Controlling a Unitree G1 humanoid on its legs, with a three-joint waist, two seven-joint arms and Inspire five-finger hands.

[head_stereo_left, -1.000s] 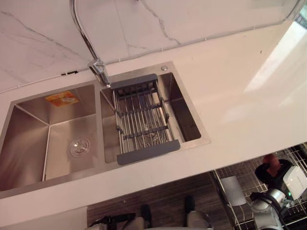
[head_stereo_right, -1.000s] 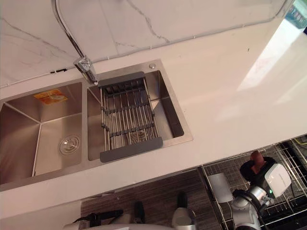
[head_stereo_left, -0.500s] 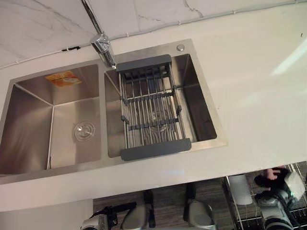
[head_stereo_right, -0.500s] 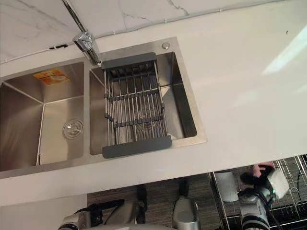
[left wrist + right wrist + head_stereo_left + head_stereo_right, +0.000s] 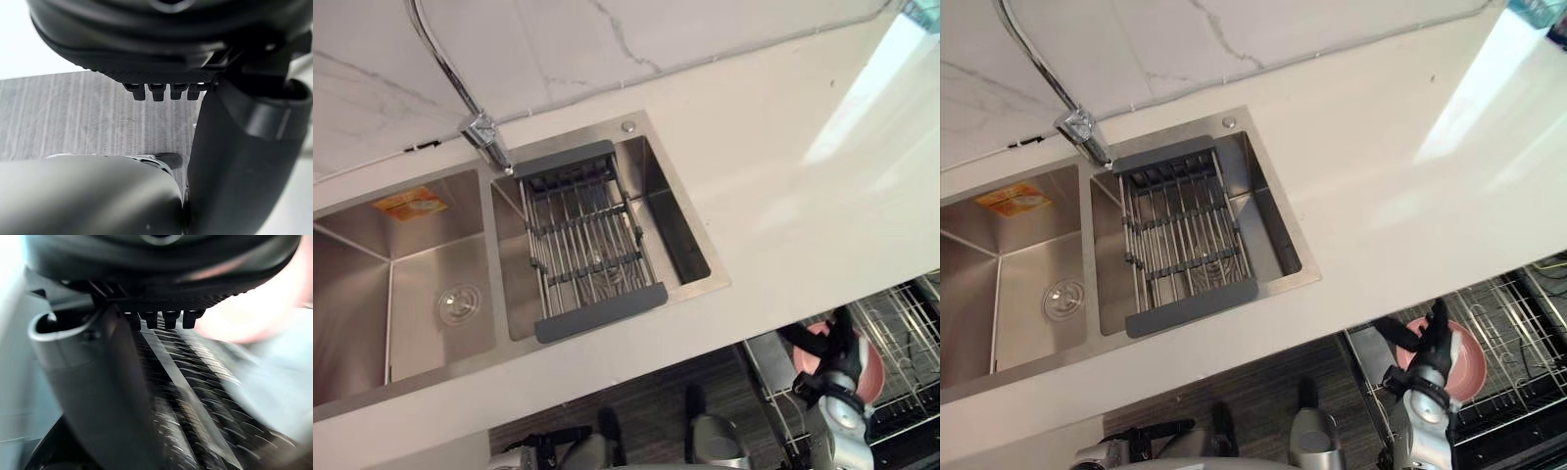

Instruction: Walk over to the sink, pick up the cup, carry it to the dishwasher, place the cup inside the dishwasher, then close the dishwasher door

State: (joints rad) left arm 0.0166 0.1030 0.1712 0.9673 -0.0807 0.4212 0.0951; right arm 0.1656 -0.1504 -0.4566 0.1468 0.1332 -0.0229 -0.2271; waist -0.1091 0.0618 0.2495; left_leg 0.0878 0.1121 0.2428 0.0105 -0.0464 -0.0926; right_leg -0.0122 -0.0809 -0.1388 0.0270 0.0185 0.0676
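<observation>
The cup (image 5: 1469, 364), pink and seen from above with its mouth up, is no longer at the sink (image 5: 717, 282). It sits over the dishwasher's wire rack (image 5: 1520, 321), near the rack's left side, below the front edge of the worktop (image 5: 1410, 176) towards its right end. The right robot hand (image 5: 1425, 345) lies across the cup's near side. I cannot tell whether it is clamped on the cup, merely touching it, or already free, because the right wrist view gives only a pink smear beside the palm. Nor can I tell whether the cup's base rests on the wires or hangs just above them.

The left robot hand (image 5: 166, 73) holds nothing, its fingers relaxed, well above the floor.

Judging from this, the placing step is nearly done and the door is yet to be closed. The chief risk is an unseated cup: if it is let go while tilted or above the wires, it may tip or roll across the rack. A robot hand drawn back carelessly could hook the rim and drag the cup over. The rack also looks pulled out past the worktop's front edge, so swinging the door up without pushing it in could jam the door against it.
</observation>
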